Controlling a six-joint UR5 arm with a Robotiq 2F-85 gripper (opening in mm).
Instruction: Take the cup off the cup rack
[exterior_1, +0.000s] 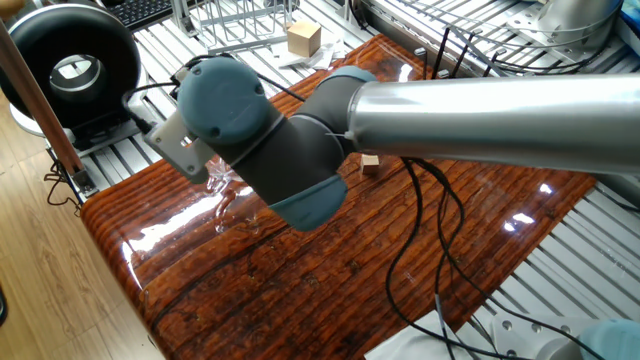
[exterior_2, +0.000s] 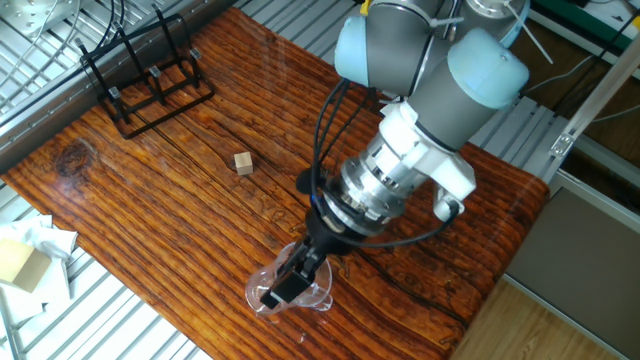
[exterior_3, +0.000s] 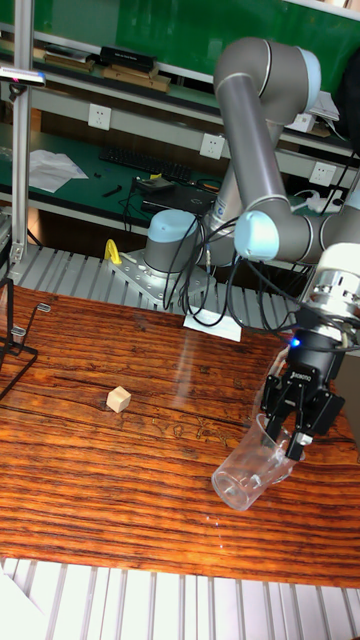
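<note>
Clearly see-through, the tilted cup (exterior_3: 246, 477) hangs from the gripper (exterior_3: 292, 435).

A small wooden cube (exterior_2: 243, 163) is seen on the desk (exterior_2: 150, 210), toward its middle; crumpled paper (exterior_2: 30, 243) lies beyond one edge.

cup (exterior_3: 247, 472): clear, colourless glass, roughly cylindrical; also seen in the other fixed view (exterior_2: 290, 290)
cup pose: tilted over, thick base low toward the table's near edge, open rim raised
cup contact: rim pinched between the gripper (exterior_3: 290, 435) fingers, one inside the rim and one outside
cup place: at the wooden table's edge, well apart from the rack
cup rack (exterior_2: 145, 75): small, black thin wire, rectangular base frame, upright prongs
cup rack place: standing at the far corner of the table, prongs bare
</note>
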